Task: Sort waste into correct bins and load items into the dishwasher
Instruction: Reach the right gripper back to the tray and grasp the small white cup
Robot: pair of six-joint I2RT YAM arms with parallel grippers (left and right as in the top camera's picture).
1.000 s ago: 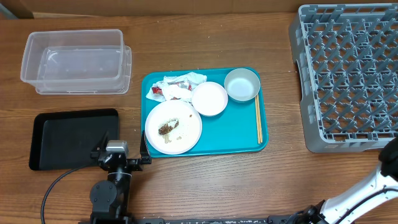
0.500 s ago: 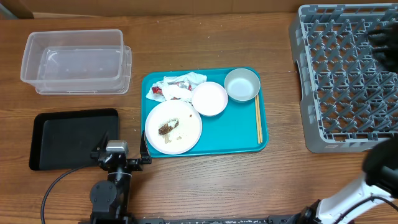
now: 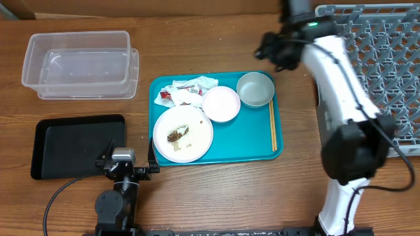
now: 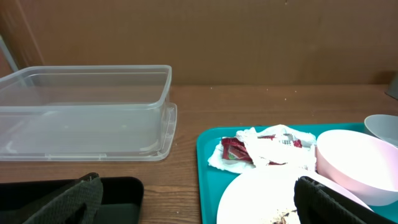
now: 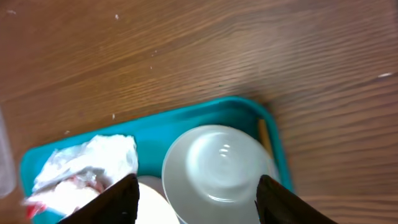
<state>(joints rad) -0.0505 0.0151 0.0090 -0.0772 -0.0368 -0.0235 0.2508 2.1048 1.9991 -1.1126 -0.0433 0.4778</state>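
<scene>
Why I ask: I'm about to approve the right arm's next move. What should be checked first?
1. Right tool open and empty: ok.
2. Right tool above the bowl: not yet, the overhead view shows it still behind the bowl.
3. Bowl empty: ok.
4. Bowl clear of the small plate: cannot tell, they sit very close.
5. Dish rack free: ok where visible; the arm hides part.
6. Left tool out of the way: ok, open, by the black tray.

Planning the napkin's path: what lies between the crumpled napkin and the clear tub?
Between crumpled napkin and clear tub: only the rim of the teal tray and bare table, per overhead and left wrist views.
</scene>
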